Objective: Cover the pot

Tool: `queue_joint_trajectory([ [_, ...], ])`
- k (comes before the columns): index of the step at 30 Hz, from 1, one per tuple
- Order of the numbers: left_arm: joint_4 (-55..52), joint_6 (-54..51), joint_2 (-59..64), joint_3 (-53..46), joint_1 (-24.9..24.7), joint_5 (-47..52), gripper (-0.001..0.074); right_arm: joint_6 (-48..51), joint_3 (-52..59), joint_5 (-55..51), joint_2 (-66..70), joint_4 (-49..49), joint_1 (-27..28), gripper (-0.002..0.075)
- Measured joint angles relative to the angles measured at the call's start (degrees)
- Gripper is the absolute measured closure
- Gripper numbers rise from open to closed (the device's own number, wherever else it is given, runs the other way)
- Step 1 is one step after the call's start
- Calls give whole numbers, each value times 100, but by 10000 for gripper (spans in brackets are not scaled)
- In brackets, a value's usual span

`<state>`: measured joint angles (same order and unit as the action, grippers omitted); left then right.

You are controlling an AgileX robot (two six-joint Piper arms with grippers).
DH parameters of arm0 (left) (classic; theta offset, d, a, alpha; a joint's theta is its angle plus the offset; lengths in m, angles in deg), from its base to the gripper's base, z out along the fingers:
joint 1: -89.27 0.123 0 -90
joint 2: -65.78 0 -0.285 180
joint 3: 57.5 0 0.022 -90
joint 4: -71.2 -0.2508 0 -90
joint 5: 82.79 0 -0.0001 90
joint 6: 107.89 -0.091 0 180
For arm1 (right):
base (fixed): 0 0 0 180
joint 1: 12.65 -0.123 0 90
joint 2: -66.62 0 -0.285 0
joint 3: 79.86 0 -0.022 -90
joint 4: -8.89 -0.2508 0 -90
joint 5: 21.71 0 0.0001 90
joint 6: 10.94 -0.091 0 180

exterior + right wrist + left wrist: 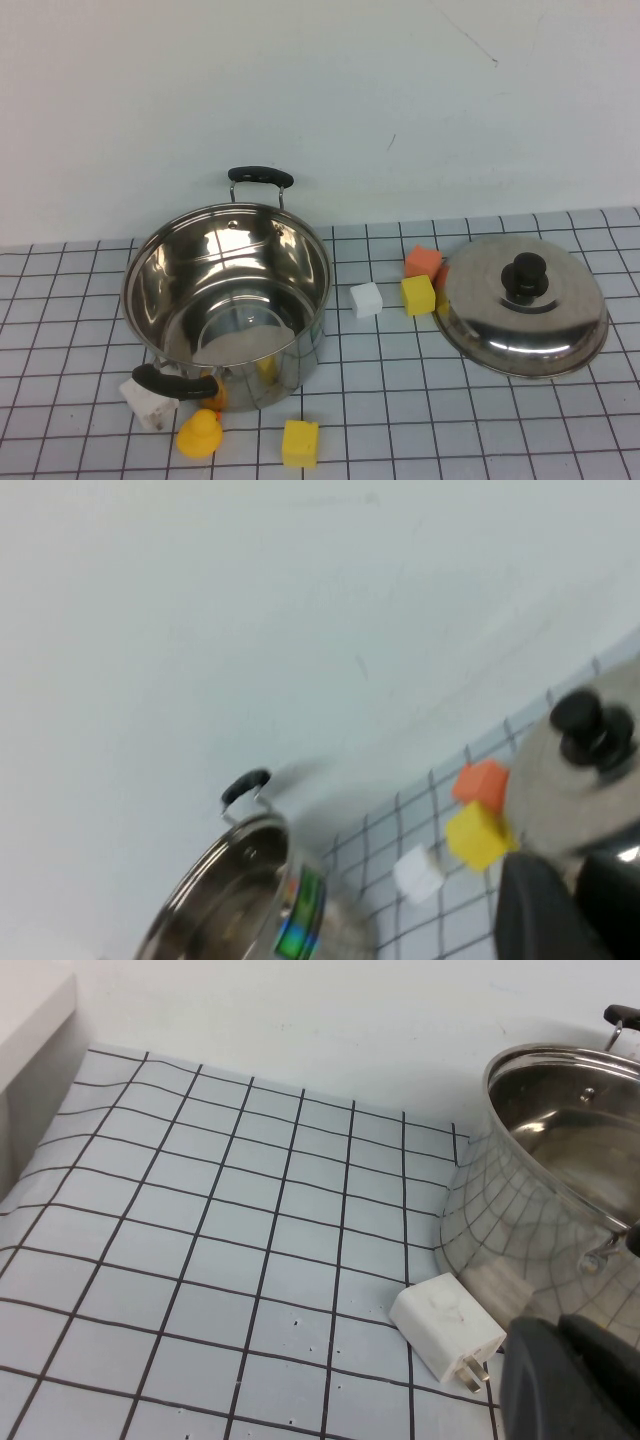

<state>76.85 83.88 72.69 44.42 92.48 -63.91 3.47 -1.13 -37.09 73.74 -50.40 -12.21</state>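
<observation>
An uncovered stainless-steel pot [228, 300] with black loop handles stands at about 9 o'clock on the gridded tablecloth [400, 400], nothing visible inside but reflections. Its domed steel lid [523, 305], black knob up, lies at 3 o'clock, beside orange [423, 261], yellow [418, 294] and white [366, 299] foam blocks. A rubber duck [200, 434], another yellow block [300, 443] and a white plug adapter [447, 1328] sit at the pot's near side. The left gripper [575, 1380] hovers by the pot's near handle, the right gripper [570, 905] near the lid — whether either is clenched cannot be told.
</observation>
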Motion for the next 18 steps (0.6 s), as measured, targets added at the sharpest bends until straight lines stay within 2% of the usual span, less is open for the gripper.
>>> queue_joint_trajectory([
  [8,0,0,0,0,0,0,738,1570,-59,4,0,-86,0,634],
  [14,0,0,0,0,0,0,738,3249,-1009,-491,355,-28,0,634],
  [16,0,0,0,0,0,0,738,3195,-1322,-468,781,455,0,635],
  [18,0,0,0,0,0,0,738,2505,-1577,-387,1237,1314,0,634],
])
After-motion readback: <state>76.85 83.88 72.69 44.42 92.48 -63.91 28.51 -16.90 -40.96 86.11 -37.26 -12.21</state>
